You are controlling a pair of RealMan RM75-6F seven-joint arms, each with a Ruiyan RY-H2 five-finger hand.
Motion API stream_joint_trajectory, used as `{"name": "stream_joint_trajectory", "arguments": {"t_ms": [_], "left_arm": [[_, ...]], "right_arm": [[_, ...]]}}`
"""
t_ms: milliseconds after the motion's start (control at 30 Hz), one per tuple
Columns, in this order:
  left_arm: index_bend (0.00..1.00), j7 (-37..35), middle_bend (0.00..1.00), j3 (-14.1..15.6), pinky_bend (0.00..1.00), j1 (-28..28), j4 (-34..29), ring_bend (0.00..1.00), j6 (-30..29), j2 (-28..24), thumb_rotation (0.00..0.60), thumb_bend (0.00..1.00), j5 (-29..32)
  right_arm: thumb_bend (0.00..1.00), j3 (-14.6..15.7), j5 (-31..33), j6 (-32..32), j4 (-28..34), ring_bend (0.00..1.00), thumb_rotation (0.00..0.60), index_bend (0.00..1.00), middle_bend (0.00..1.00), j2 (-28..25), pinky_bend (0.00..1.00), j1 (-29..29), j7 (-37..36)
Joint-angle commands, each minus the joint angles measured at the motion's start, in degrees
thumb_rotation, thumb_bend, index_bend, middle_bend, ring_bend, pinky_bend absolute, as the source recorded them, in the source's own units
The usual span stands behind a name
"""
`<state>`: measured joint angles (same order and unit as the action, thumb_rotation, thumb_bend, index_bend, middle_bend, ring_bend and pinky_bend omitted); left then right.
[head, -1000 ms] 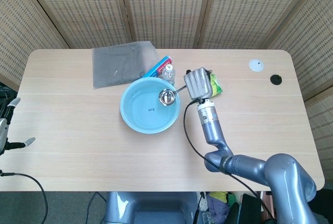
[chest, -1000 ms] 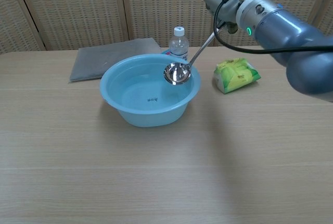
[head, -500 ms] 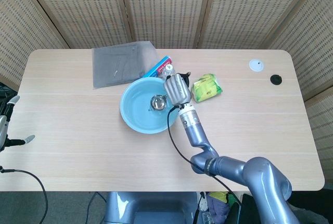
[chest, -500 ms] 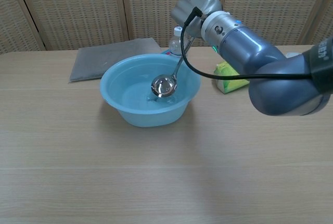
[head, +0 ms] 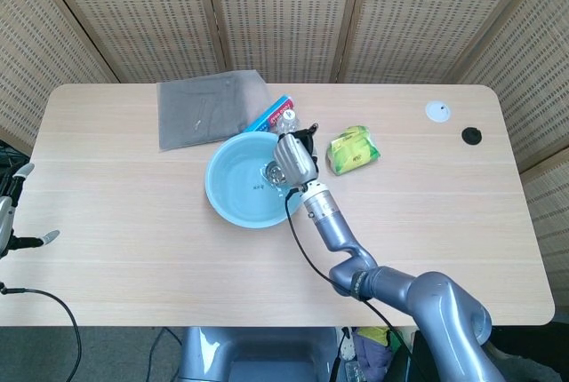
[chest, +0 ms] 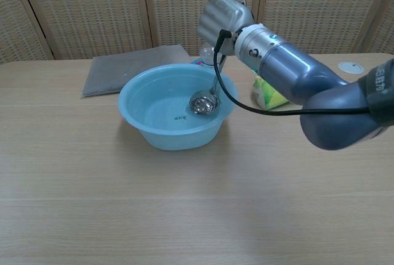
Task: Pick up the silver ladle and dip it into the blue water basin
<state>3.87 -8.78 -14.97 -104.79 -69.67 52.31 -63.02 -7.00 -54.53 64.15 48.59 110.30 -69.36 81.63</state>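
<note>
A second ago the silver ladle (chest: 205, 100) hung at the basin's right rim with its bowl above the water; now its bowl sits low inside the blue water basin (chest: 148, 129), right of centre, the handle standing nearly upright. The right robot hand (chest: 223, 20) has moved leftward over the basin's right rim (it was beside the green packet (head: 354, 149) before) and keeps its fingers curled tight around the handle's top. Its forearm slopes down to the right across the bench (chest: 92, 203). The left robot hand (head: 11, 218) shows at the head view's left edge, fingers apart, holding nothing.
</note>
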Motion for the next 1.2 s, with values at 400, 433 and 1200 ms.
{"name": "stream_joint_trajectory", "arguments": {"t_ms": [400, 433, 1200], "left_arm": [[0.00, 0.5, 0.00, 0.0, 0.00, -0.3, 0.2, 0.00, 0.2, 0.2, 0.600, 0.00, 0.7], [0.00, 0.6, 0.00, 0.0, 0.00, -0.3, 0.2, 0.00, 0.2, 0.2, 0.600, 0.00, 0.8], [0.00, 0.5, 0.00, 0.1, 0.00, -1.1, 0.8, 0.00, 1.8, 0.3, 0.600, 0.00, 1.8]], "right_arm": [[0.79, -4.3, 6.2, -5.6, 10.1, 0.91, 0.600, 0.82, 0.89, -2.0, 1.00, 1.6, 3.6], [0.79, -4.6, 6.9, -5.7, 10.6, 0.91, 0.600, 0.82, 0.89, -2.2, 1.00, 1.6, 4.2], [0.81, -18.1, 39.3, 0.5, 27.5, 0.91, 0.600, 0.83, 0.89, -13.1, 1.00, -1.5, 8.7]]}}
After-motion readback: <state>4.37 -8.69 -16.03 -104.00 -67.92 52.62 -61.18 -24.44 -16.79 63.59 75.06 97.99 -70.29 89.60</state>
